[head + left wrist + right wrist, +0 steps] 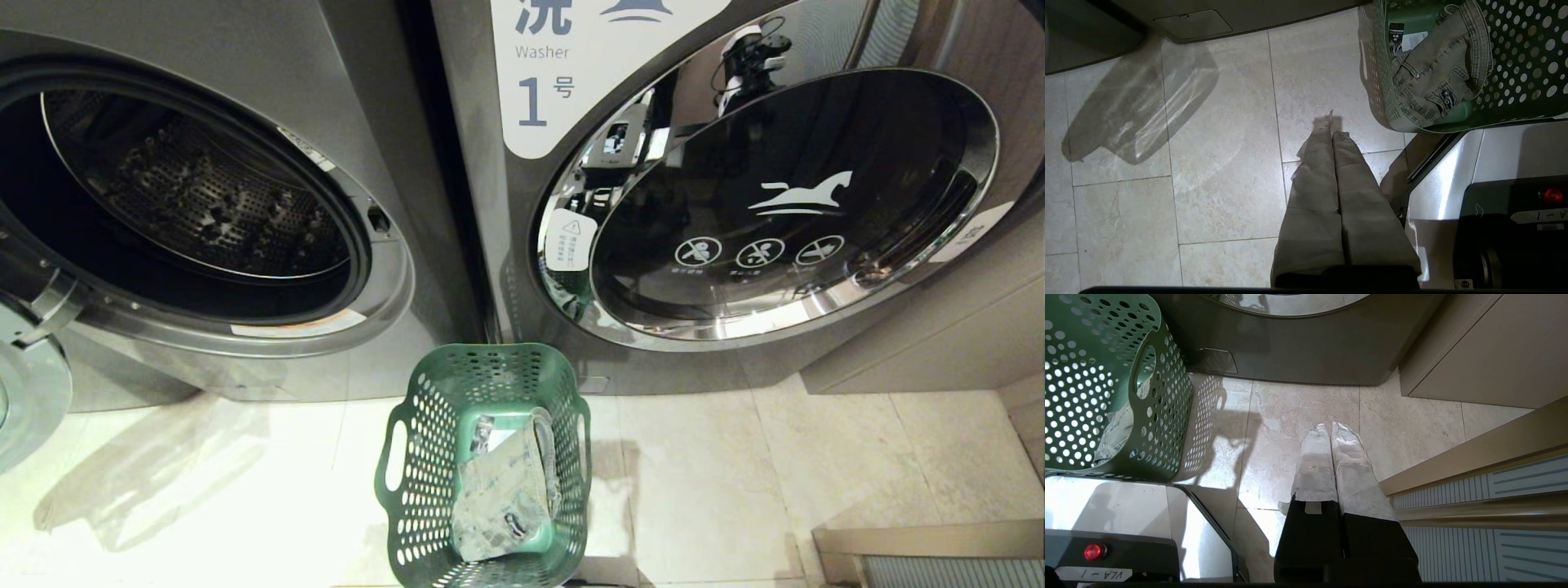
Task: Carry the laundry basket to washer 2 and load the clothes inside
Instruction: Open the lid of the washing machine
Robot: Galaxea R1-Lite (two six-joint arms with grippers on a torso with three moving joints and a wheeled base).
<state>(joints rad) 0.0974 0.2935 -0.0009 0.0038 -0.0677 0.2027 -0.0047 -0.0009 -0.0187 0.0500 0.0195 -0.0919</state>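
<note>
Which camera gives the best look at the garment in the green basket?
The left wrist view: the denim garment shows seams and a pocket. The head view shows it washed out; the right wrist view only glimpses it through the basket holes.

Green laundry basket (424, 457) holding clothes (502, 490), before two washers

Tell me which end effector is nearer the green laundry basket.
Too close to call. The left end effector hangs shut over the floor on one side of the green laundry basket; the right end effector, also shut, hangs on the other side, neither touching it.
</note>
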